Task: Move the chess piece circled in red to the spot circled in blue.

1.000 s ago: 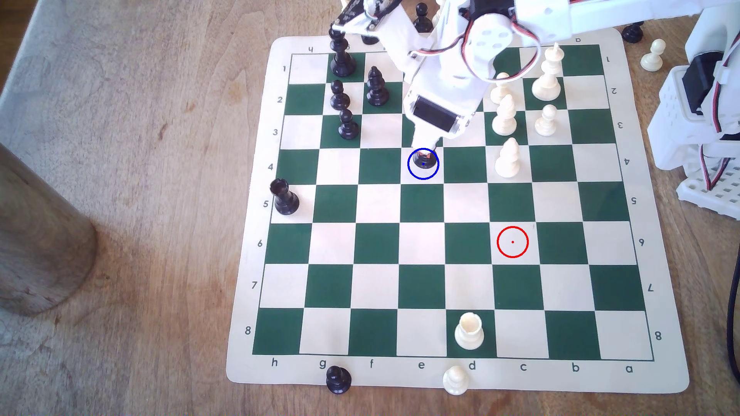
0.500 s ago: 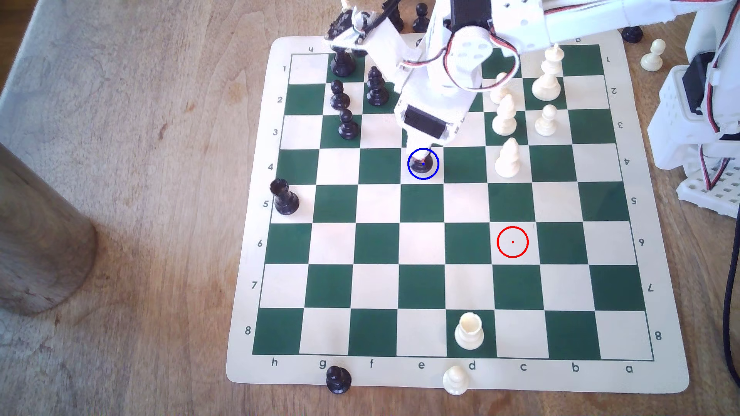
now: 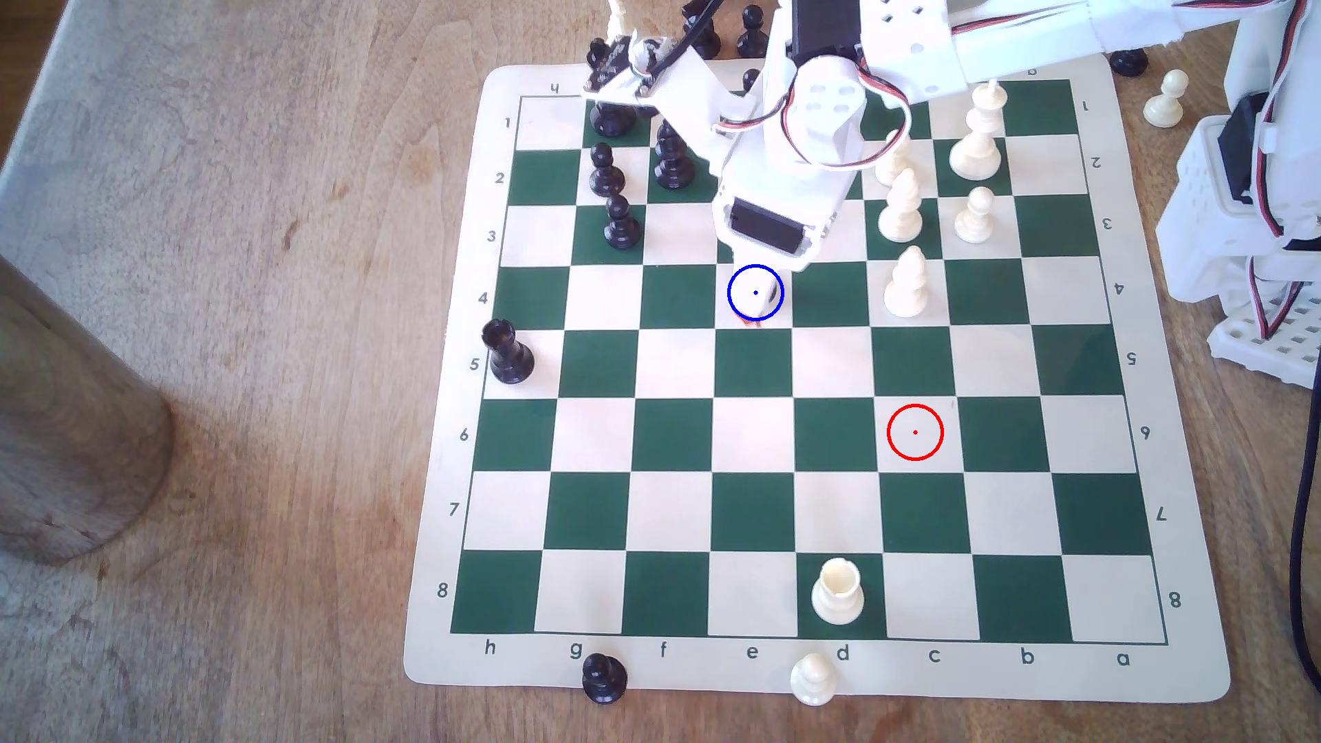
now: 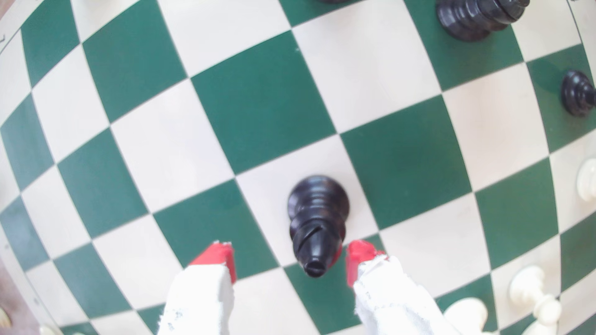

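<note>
White printed arm (image 3: 808, 150) with a black servo block, looped red, black and white cables, and a perforated white base; end effector (image 4: 290, 264) fingers white-wrapped, red-tipped

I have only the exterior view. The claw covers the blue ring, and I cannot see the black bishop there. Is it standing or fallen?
Observer: Standing. In the wrist view the black bishop is upright on a cream square, with its base inside that square.
Operator: Is the claw open or shut?
Observer: The claw is open, and the bishop's head sits between its red fingertips.
Operator: Do both tips touch the piece?
Observer: One tip is clearly apart from it. The other is very close, and I cannot tell whether it touches.
</note>
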Available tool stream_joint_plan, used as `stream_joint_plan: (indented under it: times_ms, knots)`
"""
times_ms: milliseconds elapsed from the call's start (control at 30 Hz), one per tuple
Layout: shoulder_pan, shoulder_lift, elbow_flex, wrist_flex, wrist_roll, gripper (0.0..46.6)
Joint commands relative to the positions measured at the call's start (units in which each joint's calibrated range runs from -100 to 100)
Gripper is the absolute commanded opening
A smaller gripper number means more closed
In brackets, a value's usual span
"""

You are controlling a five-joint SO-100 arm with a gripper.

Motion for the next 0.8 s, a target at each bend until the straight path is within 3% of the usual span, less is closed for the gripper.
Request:
stream_joint_plan:
  times_ms: [0,267,600,767]
  knots:
    - [-0.58,-4.56,-4.35,2.62,0.29,20.4]
    - [-1.68,-17.21,6.17,5.89,0.68,22.0]
    - [-7.93,-38.86,24.58,12.61,0.1,21.5]
    - [-6.29,-45.82,26.84,15.56,0.29,21.5]
